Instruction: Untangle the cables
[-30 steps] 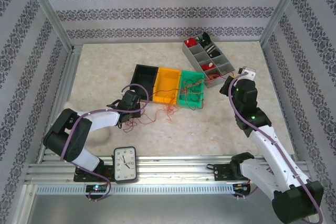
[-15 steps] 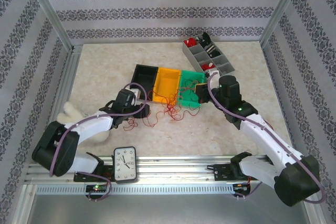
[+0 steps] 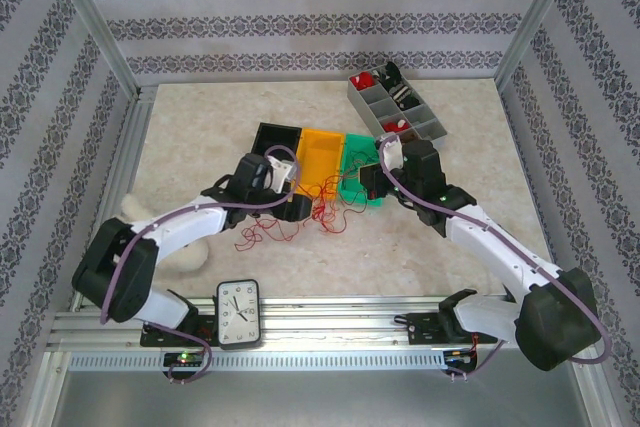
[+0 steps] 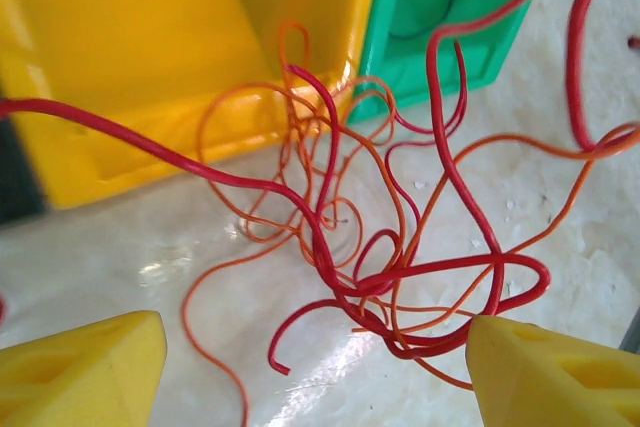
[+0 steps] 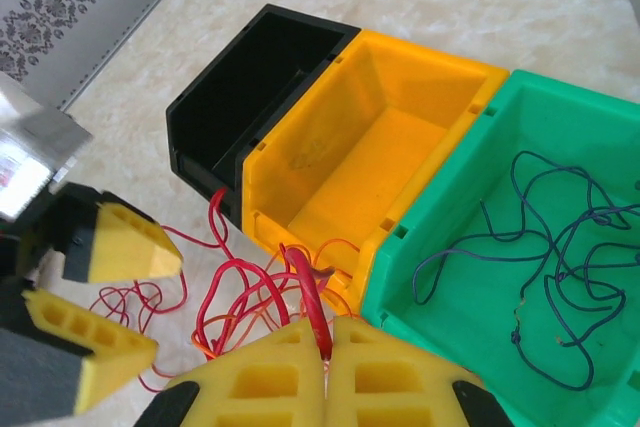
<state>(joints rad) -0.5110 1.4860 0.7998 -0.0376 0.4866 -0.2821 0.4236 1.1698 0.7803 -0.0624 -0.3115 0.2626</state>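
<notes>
The cables [image 3: 322, 211] lie as a loose clump of red and orange wires on the table, in front of the orange bin [image 3: 320, 157]. My left gripper [image 3: 292, 205] hovers open over the clump; in the left wrist view its yellow fingers [image 4: 80, 372] stand wide apart with the knot of cables [image 4: 385, 282] between them. My right gripper [image 5: 327, 342] is shut on one thick red cable [image 5: 312, 297] up above the green bin. The left gripper [image 5: 105, 287] is also in the right wrist view, open at the left.
A black bin [image 3: 275, 142], the orange bin and a green bin [image 3: 360, 162] stand in a row; the green bin [image 5: 600, 267] holds dark blue wires [image 5: 540, 247]. A grey compartment tray [image 3: 395, 107] is at the back right. A clock [image 3: 238, 313] sits at the front edge.
My right arm swung left from the grey tray towards the clump, and its gripper is now shut on a red cable. My left gripper moved right towards the bins.
</notes>
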